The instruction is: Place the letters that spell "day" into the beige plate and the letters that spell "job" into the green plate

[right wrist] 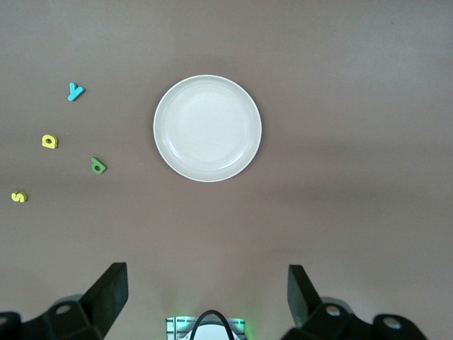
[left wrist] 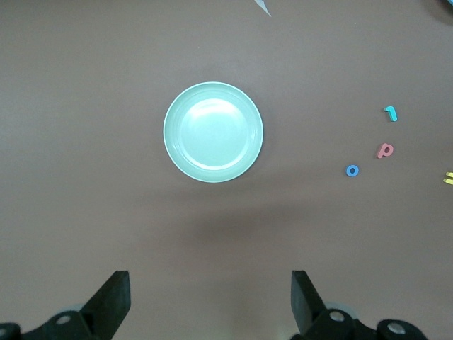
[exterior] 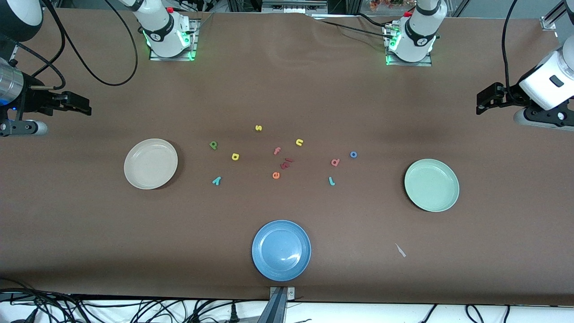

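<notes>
The beige plate [exterior: 150,163] [right wrist: 207,128] lies toward the right arm's end, the green plate [exterior: 432,185] [left wrist: 213,132] toward the left arm's end. Between them lie the green d [exterior: 213,145] [right wrist: 98,166], yellow a [exterior: 235,156] [right wrist: 49,141] and teal y [exterior: 216,181] [right wrist: 75,91], then the teal j [exterior: 332,181] [left wrist: 390,112], blue o [exterior: 353,154] [left wrist: 352,170] and salmon p [exterior: 335,162] [left wrist: 385,150]. My right gripper [exterior: 83,104] [right wrist: 207,294] hangs open high over its end of the table. My left gripper [exterior: 484,101] [left wrist: 210,297] hangs open over the other end. Both are empty.
A blue plate [exterior: 281,250] sits near the front edge. Other letters lie mid-table: a yellow s [exterior: 258,128], yellow n [exterior: 299,142], pink f [exterior: 277,150], orange e [exterior: 276,175] and dark red pieces [exterior: 286,163]. A small white scrap [exterior: 400,250] lies nearer the camera than the green plate.
</notes>
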Available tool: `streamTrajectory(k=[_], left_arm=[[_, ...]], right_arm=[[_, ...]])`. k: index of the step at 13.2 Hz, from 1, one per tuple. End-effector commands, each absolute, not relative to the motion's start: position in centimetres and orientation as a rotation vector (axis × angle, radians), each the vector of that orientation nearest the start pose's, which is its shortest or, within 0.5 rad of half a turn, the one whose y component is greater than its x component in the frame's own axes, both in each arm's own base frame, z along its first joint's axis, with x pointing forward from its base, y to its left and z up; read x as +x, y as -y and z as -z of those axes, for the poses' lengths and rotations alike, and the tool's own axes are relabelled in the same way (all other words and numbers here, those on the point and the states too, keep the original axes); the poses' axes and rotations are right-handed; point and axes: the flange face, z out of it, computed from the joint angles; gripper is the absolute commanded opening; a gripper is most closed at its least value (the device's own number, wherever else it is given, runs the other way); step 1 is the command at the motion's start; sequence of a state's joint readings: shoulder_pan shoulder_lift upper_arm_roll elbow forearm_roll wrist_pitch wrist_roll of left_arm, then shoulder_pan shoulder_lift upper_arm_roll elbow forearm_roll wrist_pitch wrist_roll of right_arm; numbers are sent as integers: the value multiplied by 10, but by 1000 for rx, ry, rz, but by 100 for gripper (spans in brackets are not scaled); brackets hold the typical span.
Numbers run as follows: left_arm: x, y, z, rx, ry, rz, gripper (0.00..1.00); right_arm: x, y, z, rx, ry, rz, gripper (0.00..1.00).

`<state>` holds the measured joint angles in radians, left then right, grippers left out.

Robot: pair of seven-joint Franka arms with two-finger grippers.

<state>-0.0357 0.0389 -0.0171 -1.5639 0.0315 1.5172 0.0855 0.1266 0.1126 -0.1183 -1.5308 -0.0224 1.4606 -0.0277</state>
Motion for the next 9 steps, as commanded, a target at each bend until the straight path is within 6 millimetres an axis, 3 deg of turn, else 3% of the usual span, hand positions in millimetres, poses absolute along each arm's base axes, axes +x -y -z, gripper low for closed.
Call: streamTrajectory(k=[1,4,9], left_arm=[[562,28,-601,-3088,-212,-148,100],[571,33,-592,-3088,-226,-138,100],[570,34,-596,-3104,-227,-120,100]], right_arm=[[574,-3,-575,-3171,65,-305,100],[574,-4,-575,-3169,65,-305,100],[574,-3,-575,-3171,65,-305,100]])
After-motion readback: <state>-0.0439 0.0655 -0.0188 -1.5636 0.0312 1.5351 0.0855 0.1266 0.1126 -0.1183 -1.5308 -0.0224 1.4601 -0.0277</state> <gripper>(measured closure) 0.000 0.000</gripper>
